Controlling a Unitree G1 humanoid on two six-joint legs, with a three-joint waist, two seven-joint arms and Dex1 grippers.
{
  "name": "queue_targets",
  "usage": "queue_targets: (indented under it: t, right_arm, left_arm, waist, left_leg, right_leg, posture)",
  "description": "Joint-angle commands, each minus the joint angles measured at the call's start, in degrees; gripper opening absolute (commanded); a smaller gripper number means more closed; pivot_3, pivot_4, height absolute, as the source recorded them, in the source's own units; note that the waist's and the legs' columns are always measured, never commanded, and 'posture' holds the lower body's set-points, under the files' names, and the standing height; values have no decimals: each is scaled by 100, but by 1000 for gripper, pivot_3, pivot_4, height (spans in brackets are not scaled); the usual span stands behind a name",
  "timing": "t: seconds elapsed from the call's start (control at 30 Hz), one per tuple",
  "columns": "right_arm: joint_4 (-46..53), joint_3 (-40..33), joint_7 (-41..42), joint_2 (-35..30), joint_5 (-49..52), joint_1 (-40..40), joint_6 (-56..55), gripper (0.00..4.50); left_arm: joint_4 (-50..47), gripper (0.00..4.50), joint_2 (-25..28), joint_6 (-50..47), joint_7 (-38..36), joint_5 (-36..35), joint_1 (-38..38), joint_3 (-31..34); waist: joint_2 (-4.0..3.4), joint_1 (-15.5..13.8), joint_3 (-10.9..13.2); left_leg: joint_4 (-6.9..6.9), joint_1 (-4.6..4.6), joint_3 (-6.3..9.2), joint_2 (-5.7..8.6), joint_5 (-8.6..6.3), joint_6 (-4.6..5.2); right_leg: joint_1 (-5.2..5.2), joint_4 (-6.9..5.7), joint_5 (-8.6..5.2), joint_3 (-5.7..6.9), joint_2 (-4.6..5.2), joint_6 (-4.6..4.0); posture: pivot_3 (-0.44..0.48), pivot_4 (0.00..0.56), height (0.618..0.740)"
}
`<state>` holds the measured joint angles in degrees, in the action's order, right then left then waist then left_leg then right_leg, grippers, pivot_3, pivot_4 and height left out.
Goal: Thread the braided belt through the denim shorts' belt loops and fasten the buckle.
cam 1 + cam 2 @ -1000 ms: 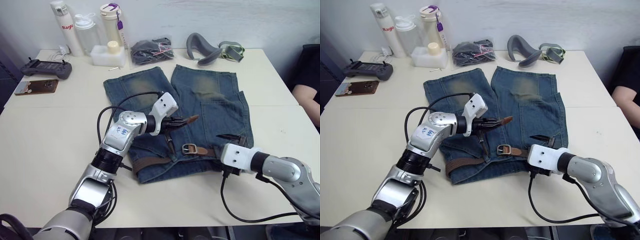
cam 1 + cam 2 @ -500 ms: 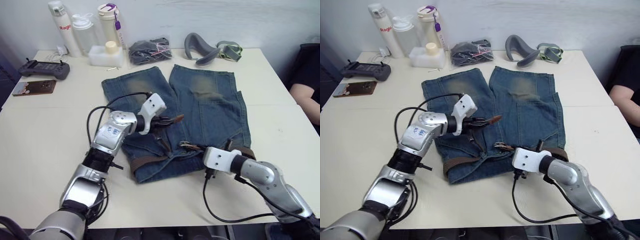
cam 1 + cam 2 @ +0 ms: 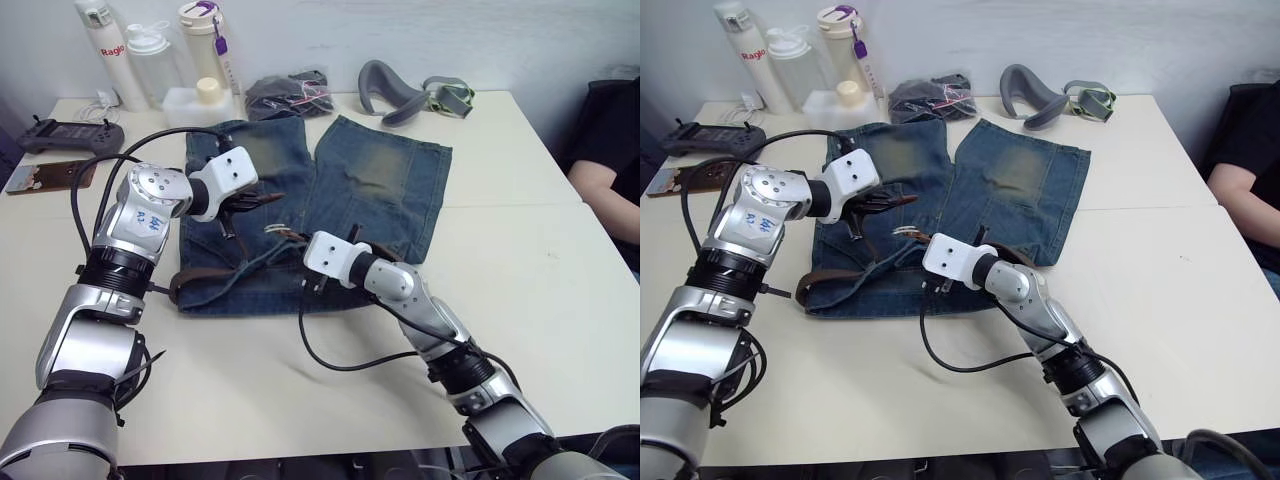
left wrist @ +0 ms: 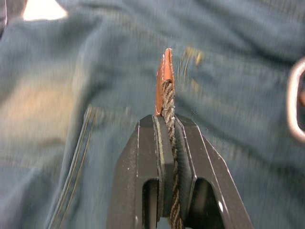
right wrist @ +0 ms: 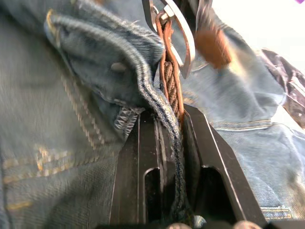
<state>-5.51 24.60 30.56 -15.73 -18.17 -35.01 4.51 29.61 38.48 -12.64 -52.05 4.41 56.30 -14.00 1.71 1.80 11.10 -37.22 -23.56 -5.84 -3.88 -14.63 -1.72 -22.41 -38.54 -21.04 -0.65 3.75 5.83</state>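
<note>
Both grippers are clamping the braided belt (image 3: pixel 215 278) over the denim shorts (image 3: pixel 370 190): left gripper (image 4: pixel 166 125) pinching its tan tip, right gripper (image 5: pixel 167 125) squeezing strap and waistband near the buckle (image 5: pixel 178 36).

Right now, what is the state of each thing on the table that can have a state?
braided belt: partly along the waistband, both ends held, unfastened.
buckle: open, nothing through it.
denim shorts: lying flat, waistband bunched at the right gripper.
left gripper: shut on the belt's tan tip.
right gripper: shut on belt and waistband edge, beside the buckle.
bottles: upright, capped.
</note>
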Motion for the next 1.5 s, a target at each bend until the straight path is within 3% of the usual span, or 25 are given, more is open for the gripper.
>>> queue_targets:
  t: [0.03, 0.13, 0.2, 0.37, 0.67, 1.1, 1.5]
  right_arm:
    - [426, -116, 349, -488, -62, 201, -72, 17]
    - [1240, -598, 629, -979, 144, 706, 572, 17]
    - [1815, -965, 638, -924, 405, 978, 1400, 17]
    - [2736, -1379, 270, -56, 943, 1177, 3173, 17]
    - [3250, -1496, -417, 991, 1368, 910, 5000, 17]
    - [3346, -1332, -923, 978, 1550, 632, 5461, 17]
    - [3165, -1546, -1263, 829, 1634, 690, 5458, 17]
  left_arm:
    - [-721, 0, 13, -220, -338, -268, -376, 159]
    - [-1372, 0, -42, -594, -509, -585, -869, 318]
    - [-1682, 0, -75, -843, -463, -748, -1105, 467]
    - [-2247, 0, -166, -1337, -311, -960, -1462, 632]
    - [-2854, 0, -583, -2133, -109, -1323, -1560, 604]
    - [-2965, 0, -962, -2597, 398, -1516, -1615, 674]
    - [-3527, 0, -1151, -3092, 847, -2047, -1791, 1222]
  waist:
    - [0, -10, 0]
    - [0, -24, 0]
    - [0, -32, 0]
    - [0, -9, -1]
    - [0, -17, -1]
    - [0, -10, -1]
    - [0, -12, -1]
  left_leg:
    - [-1, 0, -1, 1, -1, 1]
    - [-5, 0, 2, 1, -2, 4]
    - [-6, 0, 17, 1, -3, 4]
    - [-12, 2, 27, -1, 0, 0]
    - [-6, 1, 23, 0, 2, -4]
    - [-1, 2, 20, 2, 1, -2]
    - [1, 1, 20, 1, 2, -3]
  right_leg:
    - [0, -2, 0, -2, 2, 0]
    - [-1, -5, 0, -3, 4, 0]
    - [-1, -5, 0, -3, 6, 0]
    - [-1, -5, 0, -4, 1, 0]
    - [-11, -10, -3, -14, -7, -7]
    - [-16, -10, -4, -22, -10, -7]
    - [-16, -8, -4, -23, -8, -7]
  posture:
    - [0, 150, 740]
    - [0, 150, 740]
    - [0, 150, 740]
    - [0, 150, 740]
    - [0, 150, 740]
    - [0, 150, 740]
    - [0, 150, 740]
